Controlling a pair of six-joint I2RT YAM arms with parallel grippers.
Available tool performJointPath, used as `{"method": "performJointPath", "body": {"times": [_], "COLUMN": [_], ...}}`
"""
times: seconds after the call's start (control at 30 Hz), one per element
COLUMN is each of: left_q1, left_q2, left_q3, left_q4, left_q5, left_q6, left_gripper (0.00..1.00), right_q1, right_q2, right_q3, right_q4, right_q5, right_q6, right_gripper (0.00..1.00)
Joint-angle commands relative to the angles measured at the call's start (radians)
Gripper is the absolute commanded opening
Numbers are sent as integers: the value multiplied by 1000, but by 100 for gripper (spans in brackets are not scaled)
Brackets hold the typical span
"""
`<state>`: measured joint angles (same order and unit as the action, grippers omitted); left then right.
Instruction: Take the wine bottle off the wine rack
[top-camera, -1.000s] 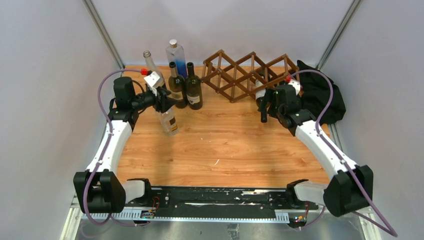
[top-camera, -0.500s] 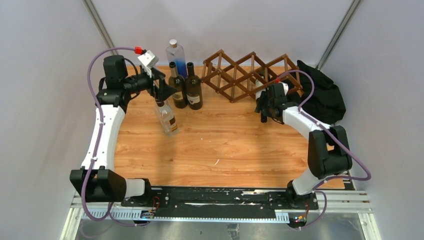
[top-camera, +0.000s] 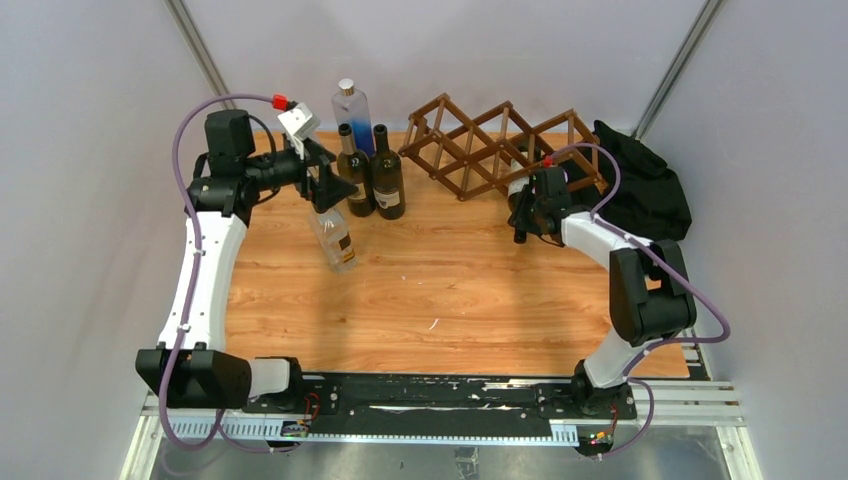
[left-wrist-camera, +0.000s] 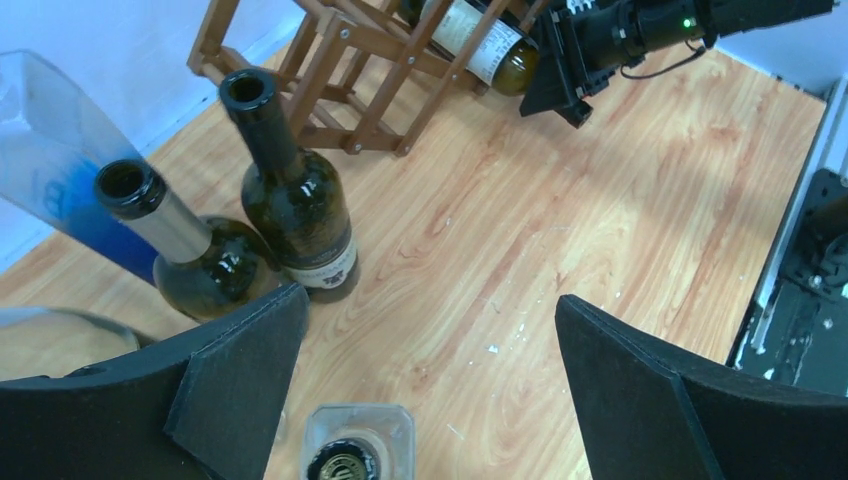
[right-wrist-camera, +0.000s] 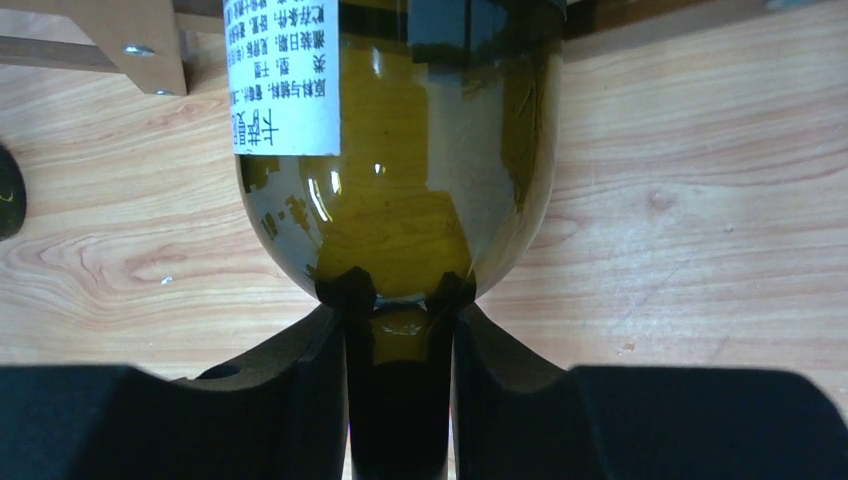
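**Right pincer (right-wrist-camera: 400, 300) pinching the wine bottle (right-wrist-camera: 400, 150) by its neck: what could spoil our pull**

We have the right pincer pressed together on the bottle's neck, with the fingers (right-wrist-camera: 290, 370) seated just under the shoulder. That glass is smooth and narrows toward the mouth, so a straight pull may let the neck slide through our grip.

The bottle lies on its side in a low opening toward the right end of the wine rack (top-camera: 470, 150). Its body is inside the lattice and its neck points out of the rack's front. We judge the rack to be light. If the body catches on a slat, the whole rack could drag forward instead of letting the bottle go.

Once the body leaves the opening, its weight hangs far from our grip. It may swing down and knock the tabletop (top-camera: 450, 290) in front of the rack.

Off the rack's left end, our left pincer (left-wrist-camera: 430, 330) hangs spread wide above a clear bottle (left-wrist-camera: 355, 450), bracing nothing. Two dark bottles (left-wrist-camera: 300, 215) stand just beside that end, so a sliding rack could topple them.
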<state>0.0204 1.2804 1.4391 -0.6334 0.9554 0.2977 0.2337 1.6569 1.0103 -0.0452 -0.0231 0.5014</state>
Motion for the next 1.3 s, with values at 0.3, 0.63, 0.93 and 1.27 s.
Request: {"method": "performJointPath", "body": {"times": [0.3,0.63,0.93,1.27], "left_q1": [-143,-184,-246,-449], "left_q2": [-78,-82,-101,-182], "left_q3": [-70,-71,-95,-160], "left_q4": [-24,-41,-75,-195], "left_q5": [-102,-124,-149,-347], "left_q6": [135,182,302,680], "left_gripper": [100,100,100,100], "right_q1": [-16,-15,-15,19], "right_q2": [-297,-619,-890,-987], "right_q3": [-211,-352,-368,-305], "right_q4": [36,-91,-319,-531], "right_q5": [-78,-166,-286,-450], "right_q6": [69,122,162,166], "right_gripper": [0,0,0,0]}}
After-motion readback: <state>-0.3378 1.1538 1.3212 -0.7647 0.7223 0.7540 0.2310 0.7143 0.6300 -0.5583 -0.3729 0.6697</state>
